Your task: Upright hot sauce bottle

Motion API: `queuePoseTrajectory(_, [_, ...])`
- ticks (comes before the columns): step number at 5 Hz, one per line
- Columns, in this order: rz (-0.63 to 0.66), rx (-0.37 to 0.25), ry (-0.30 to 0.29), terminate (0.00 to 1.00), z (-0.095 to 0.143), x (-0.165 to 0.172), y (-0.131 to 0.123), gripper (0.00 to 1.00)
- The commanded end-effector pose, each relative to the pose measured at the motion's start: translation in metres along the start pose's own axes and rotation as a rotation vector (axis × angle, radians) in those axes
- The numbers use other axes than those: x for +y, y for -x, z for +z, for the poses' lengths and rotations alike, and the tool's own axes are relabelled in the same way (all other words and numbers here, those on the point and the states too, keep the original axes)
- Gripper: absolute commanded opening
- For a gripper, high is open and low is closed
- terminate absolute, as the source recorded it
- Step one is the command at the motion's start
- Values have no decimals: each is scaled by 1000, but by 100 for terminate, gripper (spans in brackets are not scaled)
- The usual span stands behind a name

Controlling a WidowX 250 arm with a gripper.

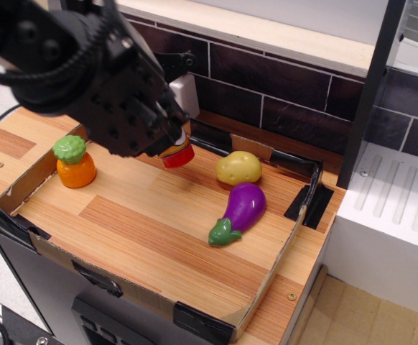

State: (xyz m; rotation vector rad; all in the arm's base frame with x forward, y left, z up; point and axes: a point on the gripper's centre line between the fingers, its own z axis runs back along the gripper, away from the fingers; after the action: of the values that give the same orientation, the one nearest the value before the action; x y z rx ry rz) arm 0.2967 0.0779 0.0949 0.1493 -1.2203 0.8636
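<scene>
Orange carrot point(75, 162), yellow potato point(238, 167) beside purple eggplant point(240, 211)

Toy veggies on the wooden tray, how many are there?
3. The orange carrot stands at the left, the yellow potato sits near the back right, and the purple eggplant lies just in front of the potato. The arm could hide more.

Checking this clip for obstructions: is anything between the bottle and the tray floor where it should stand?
Nothing visible. Only the red base of the bottle shows under the hand, above bare wood of the tray. The potato sits to its right, the eggplant farther right and nearer the camera, and the carrot to its left, all apart from it.
</scene>
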Motion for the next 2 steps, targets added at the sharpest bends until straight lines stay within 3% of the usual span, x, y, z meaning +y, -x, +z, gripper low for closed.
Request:
queuePoseTrajectory(1, [-105, -213, 65, 0, 1, 2, 5, 0])
queuePoseTrajectory(2, [-169, -239, 70, 0, 6, 5, 9, 0])
